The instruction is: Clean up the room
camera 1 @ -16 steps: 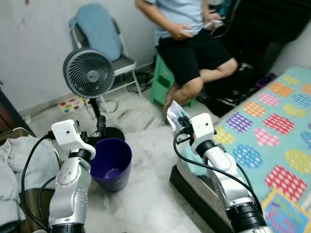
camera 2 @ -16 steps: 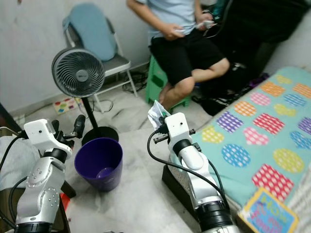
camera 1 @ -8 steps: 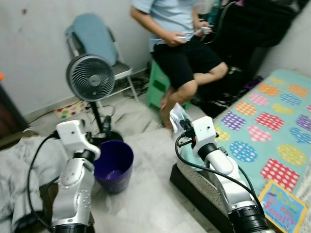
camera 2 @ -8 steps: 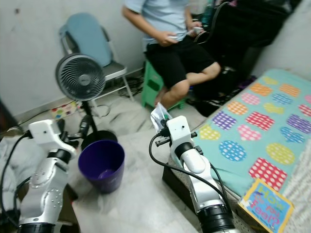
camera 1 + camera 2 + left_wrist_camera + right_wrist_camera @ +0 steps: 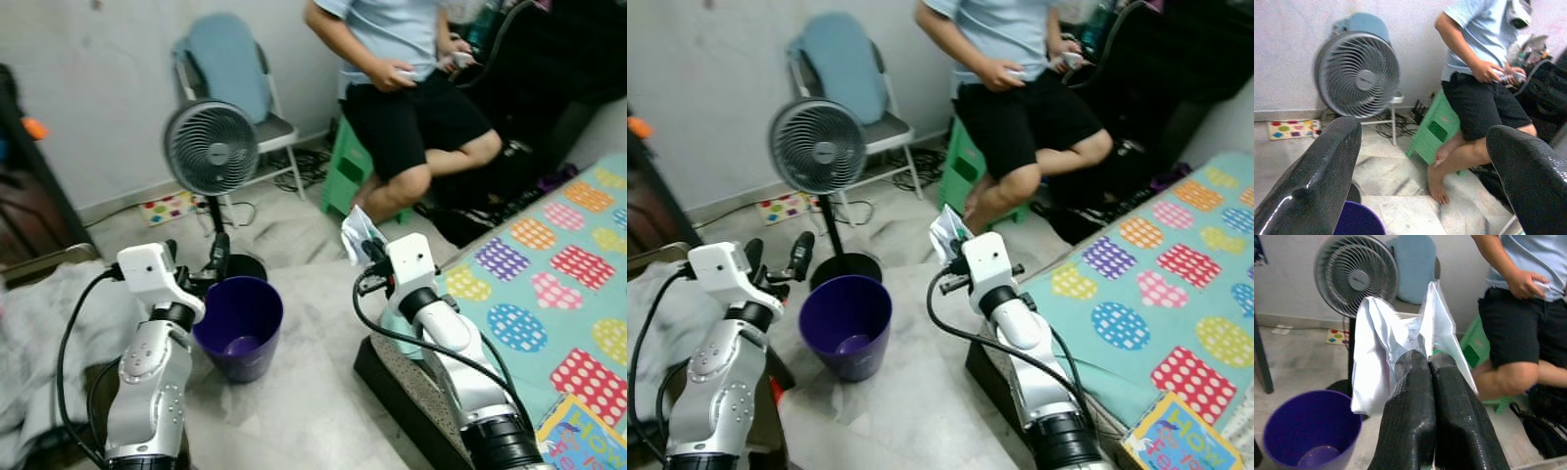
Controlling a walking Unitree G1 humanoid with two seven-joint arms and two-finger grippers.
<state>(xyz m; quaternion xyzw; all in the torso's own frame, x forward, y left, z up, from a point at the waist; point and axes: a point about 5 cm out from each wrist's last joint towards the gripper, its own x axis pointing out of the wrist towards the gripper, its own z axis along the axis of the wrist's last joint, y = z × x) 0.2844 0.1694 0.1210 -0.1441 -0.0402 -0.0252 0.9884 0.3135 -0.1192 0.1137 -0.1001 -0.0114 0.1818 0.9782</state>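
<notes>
Right end effector (image 5: 953,253) clenched on a crumpled white plastic wrapper (image 5: 1400,340), held high and off to the side of the round purple plastic bin (image 5: 845,324) on the floor, seemingly for dropping; left end effector (image 5: 776,255) spread, empty, beside the bin.

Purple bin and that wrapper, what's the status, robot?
Right gripper shut on white wrapper, short of purple bin. Left gripper open, beside bin. Fan stands just behind it.

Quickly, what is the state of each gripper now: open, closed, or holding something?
Left gripper: open, holding nothing, raised near the purple bin.
Right gripper: shut on a crumpled white wrapper.
</notes>
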